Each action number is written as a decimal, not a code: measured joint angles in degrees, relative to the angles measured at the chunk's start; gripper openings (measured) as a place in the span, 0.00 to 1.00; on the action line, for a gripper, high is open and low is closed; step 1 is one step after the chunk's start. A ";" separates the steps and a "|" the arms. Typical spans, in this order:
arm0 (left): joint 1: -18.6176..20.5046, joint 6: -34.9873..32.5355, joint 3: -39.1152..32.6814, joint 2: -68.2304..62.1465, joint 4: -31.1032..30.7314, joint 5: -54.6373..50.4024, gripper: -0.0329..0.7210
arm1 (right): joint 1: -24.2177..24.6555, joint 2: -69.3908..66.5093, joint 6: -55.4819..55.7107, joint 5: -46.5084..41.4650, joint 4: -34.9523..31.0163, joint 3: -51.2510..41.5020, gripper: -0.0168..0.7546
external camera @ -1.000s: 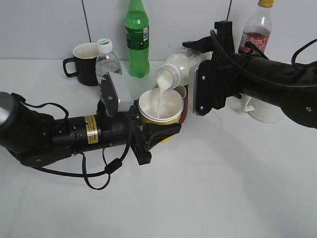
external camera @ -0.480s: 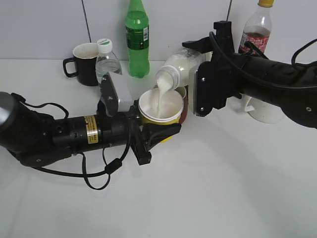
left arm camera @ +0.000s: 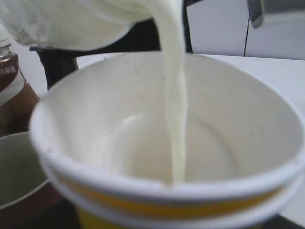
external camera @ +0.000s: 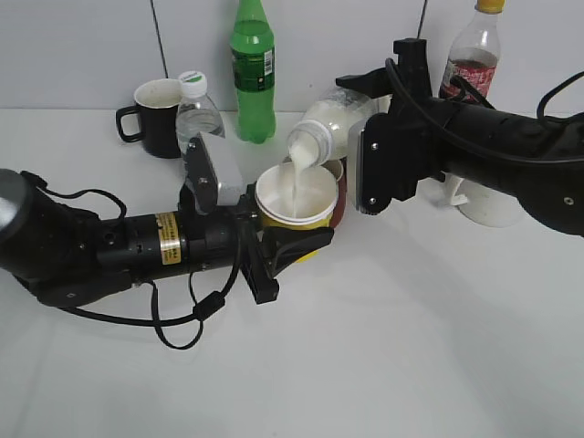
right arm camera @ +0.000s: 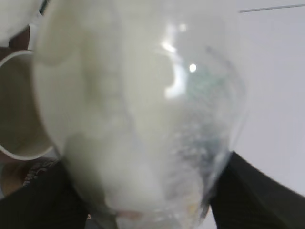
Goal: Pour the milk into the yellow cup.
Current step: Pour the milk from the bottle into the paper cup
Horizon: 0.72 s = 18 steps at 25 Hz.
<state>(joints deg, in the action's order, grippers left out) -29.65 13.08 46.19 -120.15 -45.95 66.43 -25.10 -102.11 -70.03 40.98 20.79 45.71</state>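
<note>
The yellow cup, white inside, is held by my left gripper, which is shut round its lower wall. The milk bottle is tilted neck-down over the cup, held in my right gripper. A white stream runs from the neck into the cup. In the left wrist view the cup fills the frame and the stream falls inside it. In the right wrist view the milk bottle fills the frame between dark fingers.
A dark-red mug sits right behind the cup. A black mug, a water bottle and a green bottle stand at the back. A white mug and a clear bottle are at the right.
The arms, cup and bottle have held their places; the milk keeps flowing into the cup.
</note>
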 joint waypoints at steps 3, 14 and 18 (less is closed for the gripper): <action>0.00 0.02 0.00 0.00 0.00 0.00 0.49 | 0.00 0.00 0.00 0.00 0.00 0.00 0.65; 0.00 0.02 0.00 0.00 0.65 2.21 0.49 | 0.00 0.00 9.40 0.42 -0.04 0.00 0.65; 0.00 0.02 0.00 0.00 1.37 2.40 0.49 | 0.00 0.00 16.53 2.45 -0.04 0.00 0.65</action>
<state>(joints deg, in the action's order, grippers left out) -29.65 13.10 46.19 -120.15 -44.58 68.83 -25.10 -102.11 -53.50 43.43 20.75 45.71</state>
